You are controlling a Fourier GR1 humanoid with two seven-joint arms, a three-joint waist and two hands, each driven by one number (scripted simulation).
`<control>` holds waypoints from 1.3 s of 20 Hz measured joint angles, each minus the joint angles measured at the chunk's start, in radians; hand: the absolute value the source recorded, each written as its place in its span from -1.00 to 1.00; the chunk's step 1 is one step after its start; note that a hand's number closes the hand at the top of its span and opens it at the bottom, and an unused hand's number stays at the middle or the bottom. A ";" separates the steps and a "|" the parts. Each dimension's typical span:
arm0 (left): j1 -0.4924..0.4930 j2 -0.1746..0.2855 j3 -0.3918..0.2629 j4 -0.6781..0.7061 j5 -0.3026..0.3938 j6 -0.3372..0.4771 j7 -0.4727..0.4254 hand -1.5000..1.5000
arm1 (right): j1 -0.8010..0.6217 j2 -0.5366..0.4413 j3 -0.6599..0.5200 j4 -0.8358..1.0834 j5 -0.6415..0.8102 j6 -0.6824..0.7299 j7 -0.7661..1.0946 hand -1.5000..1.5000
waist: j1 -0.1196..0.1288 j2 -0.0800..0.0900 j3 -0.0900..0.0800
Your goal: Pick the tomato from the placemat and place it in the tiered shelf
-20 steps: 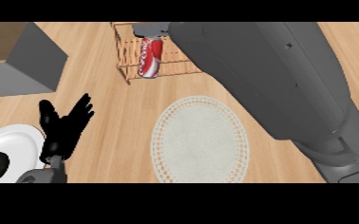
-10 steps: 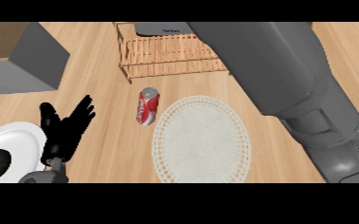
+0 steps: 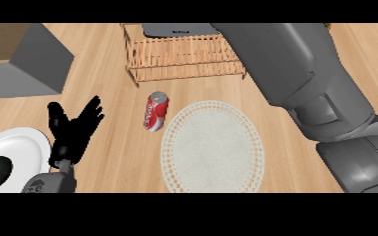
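- Tomato: not visible anywhere in head view, so can't tell where it is. None shows on the round white placemat (image 3: 210,147), mid-counter.
- Tiered shelf (image 3: 184,55): wooden slatted rack at the counter's far side, beyond the placemat. A dark grey flat item (image 3: 181,30) sits at its back. No tomato on the slats that show; the shelf's right end is covered by the arm.
- Red soda can (image 3: 156,111): lying on its side just beside the placemat's left rim, between mat & shelf, apart from both arms.
- Right forearm (image 3: 288,70): comes in from lower right and runs up over the shelf's right end to the top edge. Right hand is out of view, so its grip can't be told.
- Left hand (image 3: 74,125): lower left, fingers up & spread, released, holding nothing, resting near a white plate (image 3: 26,140).
- Grey box (image 3: 29,65): far left, not involved.
- Step (judgement): w/ the right arm over the shelf & no tomato on the mat, prob. the placing step; can't confirm.
- Next move calls for: tomato seated in a tier, fingers let go, then arm drawn back w/o catching the slats or nudging the can.
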 measured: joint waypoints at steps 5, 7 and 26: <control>-0.013 0.011 0.014 0.012 0.004 -0.012 0.003 0.00 | -0.008 0.010 -0.032 0.065 0.005 -0.046 -0.085 1.00 | 0.000 0.000 0.000; 0.001 0.015 0.014 -0.003 0.007 -0.020 0.004 0.00 | -0.010 0.017 -0.039 0.086 0.008 -0.056 -0.115 1.00 | 0.001 -0.001 0.000; 0.015 0.003 0.015 -0.036 -0.002 -0.015 0.022 0.00 | -0.025 0.021 -0.256 0.116 -0.114 -0.234 -0.169 -1.00 | -0.001 0.000 0.001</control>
